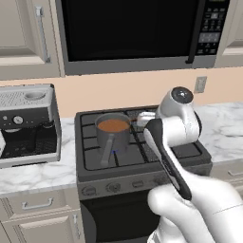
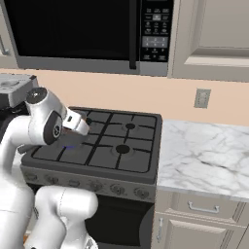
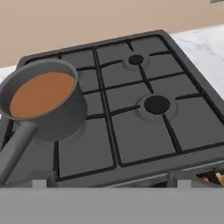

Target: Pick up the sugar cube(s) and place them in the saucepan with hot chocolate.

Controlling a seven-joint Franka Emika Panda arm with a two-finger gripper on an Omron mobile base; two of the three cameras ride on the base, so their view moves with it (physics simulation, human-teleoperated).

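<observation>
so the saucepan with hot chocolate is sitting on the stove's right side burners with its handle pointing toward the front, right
Not quite. The saucepan with hot chocolate sits on the left side of the stove, not the right; the left base view shows it nearest the coffee machine. Its handle does point toward the front.

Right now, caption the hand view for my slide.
Saucepan of orange-brown hot chocolate on the stove's left side, handle toward the camera.
</observation>
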